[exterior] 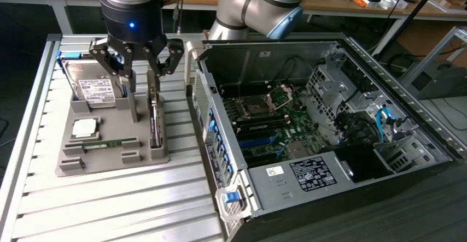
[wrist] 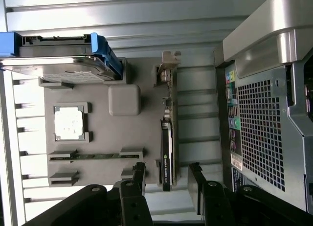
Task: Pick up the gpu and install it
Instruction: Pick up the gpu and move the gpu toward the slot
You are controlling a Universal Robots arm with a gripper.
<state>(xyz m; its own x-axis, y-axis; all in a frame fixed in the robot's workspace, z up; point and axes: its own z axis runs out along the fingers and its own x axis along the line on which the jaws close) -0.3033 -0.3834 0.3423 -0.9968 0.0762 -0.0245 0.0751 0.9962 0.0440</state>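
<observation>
So the exterior view looks straight down into the open PC case (exterior: 328,116): one motherboard (exterior: 266,119) and one light blue cable (exterior: 382,124) over on the exterior view's right. From the wrist view you get the outside of that case (wrist: 264,123) instead, a perforated metal panel with a strip of ports.

Count on the slatted table (exterior: 109,209): one grey tray (exterior: 109,163) holding four parts. That's one gpu (exterior: 155,119), one hard drive (exterior: 95,88) with a white label, one processor chip (exterior: 86,127) and one green memory stick (exterior: 102,142). The wrist view adds that the hard drive (wrist: 63,64) sits in a blue carrier.

The gpu (wrist: 167,138) stands on edge in a slot along the tray's (wrist: 102,133) case-side edge, silvery bracket at the far end from the hand.

The hand (exterior: 139,75) hangs right over that slot, jaws spread wide and holding nothing. In the wrist view the hand (wrist: 167,171) has one finger on each side of the card's near end, and neither seems to touch it.
</observation>
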